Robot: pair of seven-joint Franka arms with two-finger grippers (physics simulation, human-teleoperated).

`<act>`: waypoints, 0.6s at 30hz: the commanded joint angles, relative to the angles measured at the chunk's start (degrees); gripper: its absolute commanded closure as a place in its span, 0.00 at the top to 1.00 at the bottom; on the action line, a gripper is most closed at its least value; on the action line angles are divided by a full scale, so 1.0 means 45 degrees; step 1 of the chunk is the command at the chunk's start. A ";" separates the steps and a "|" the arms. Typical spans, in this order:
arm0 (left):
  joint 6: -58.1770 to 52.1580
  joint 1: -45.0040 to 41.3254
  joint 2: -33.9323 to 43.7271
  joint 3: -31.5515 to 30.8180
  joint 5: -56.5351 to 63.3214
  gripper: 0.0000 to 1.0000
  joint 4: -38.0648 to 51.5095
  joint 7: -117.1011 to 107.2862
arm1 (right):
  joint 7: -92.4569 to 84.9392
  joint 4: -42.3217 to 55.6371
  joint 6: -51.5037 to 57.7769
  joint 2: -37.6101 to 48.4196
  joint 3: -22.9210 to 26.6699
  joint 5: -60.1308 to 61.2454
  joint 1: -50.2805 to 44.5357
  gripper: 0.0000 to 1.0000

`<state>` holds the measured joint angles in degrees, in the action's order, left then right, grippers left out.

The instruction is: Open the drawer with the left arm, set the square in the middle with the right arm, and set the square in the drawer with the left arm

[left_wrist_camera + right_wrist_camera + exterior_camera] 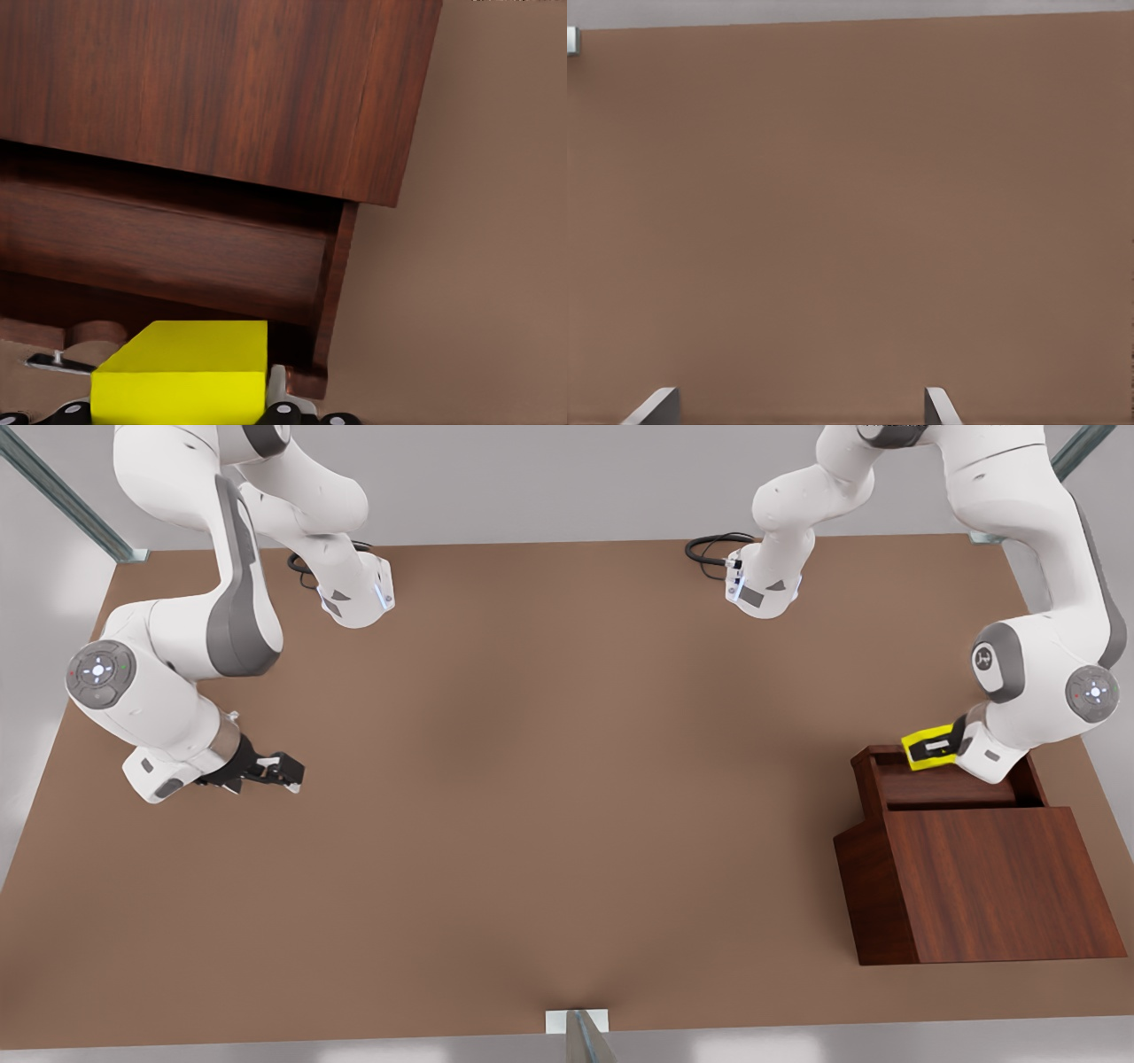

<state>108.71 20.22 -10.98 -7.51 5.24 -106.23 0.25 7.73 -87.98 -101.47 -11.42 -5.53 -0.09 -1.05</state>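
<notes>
Worktop (532, 779) in matte brown, unmarked, fills most of your front view; beyond its far edge lies a pale grey floor or wall, with metal frame struts (62, 496) at the far corners and one strut (580, 1032) at the middle of the near edge. Two white arm bases stand along the far edge, each with a black cable (709, 545) coiled beside it.

Cabinet (974, 877) of dark reddish wood stands by the worktop's edge at the front view's right, nearer the near corner than the far one. Its drawer (948, 788) is pulled out toward the far edge, so you look down into the open box.

Left gripper (935, 748) hangs over the open drawer, closed on the yellow cube (926, 746), which sits above the drawer's far rim and is tilted. In your left wrist view the cube (190, 372) shows between the black fingertips (283, 412), with the drawer's inner wall (159, 248) and the cabinet's top panel (213, 88) beyond it, and a bit of silver handle (53, 361) beside the cube. Whether the cube touches the drawer cannot be told.

Right gripper (288, 771) waits low over the worktop near the edge at the front view's left, well apart from the cabinet, holding nothing. In your right wrist view its two fingertips (656, 407) stand wide apart over bare brown surface, with the grey room showing as a strip past the worktop's edge.
</notes>
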 commanded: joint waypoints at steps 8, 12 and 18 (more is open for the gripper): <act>0.1037 0.0449 -0.0842 0.0008 0.0399 0.69 0.0463 0.0023 | 0.0019 0.0039 -0.0010 -0.0001 0.0000 0.0000 -0.0020 1.00; 0.1447 0.0957 -0.1232 0.0008 0.1257 0.85 0.0717 0.0081 | 0.0019 0.0039 -0.0010 -0.0020 0.0000 0.0000 -0.0001 1.00; 0.1447 0.0976 -0.1291 0.0262 0.1668 1.00 0.0717 0.0179 | 0.0019 0.0020 -0.0010 -0.0020 0.0000 0.0000 -0.0020 1.00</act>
<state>113.52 24.63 -16.65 -6.38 11.82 -100.99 0.68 7.82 -87.88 -101.51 -11.76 -5.53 -0.09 -1.16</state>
